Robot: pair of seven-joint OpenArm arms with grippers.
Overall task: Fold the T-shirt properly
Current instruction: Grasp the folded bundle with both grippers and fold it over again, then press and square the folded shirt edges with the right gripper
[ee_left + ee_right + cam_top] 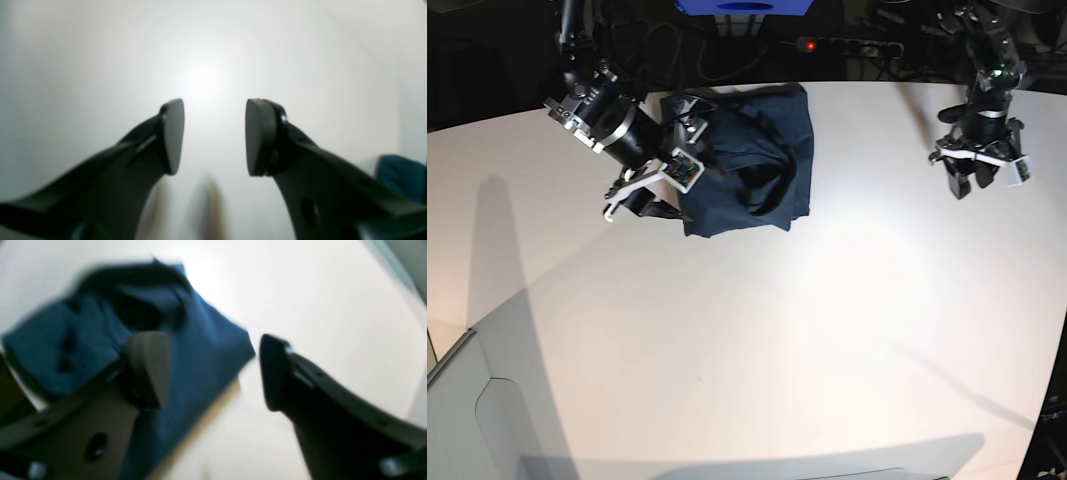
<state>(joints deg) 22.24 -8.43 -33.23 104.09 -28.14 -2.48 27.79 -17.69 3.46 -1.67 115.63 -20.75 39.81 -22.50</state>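
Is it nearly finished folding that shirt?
No, not yet. The T-shirt still lies as a crumpled bundle on the table. The right gripper hangs open over it, holding nothing; the left gripper is open, well away. The proper folding remains.

Base view is evenly lit from above, the white worktop (757, 330) bright, dark surround at the top; long soft arm shadows are cast across the near side and left. Edges are bowed by wide-angle distortion. Left wrist view is washed out by a glare spot at centre, background soft, left end effector (215, 136) fairly sharp. Right wrist view is smeared by motion blur, T-shirt (186, 340) and right end effector (213, 370) unsharp
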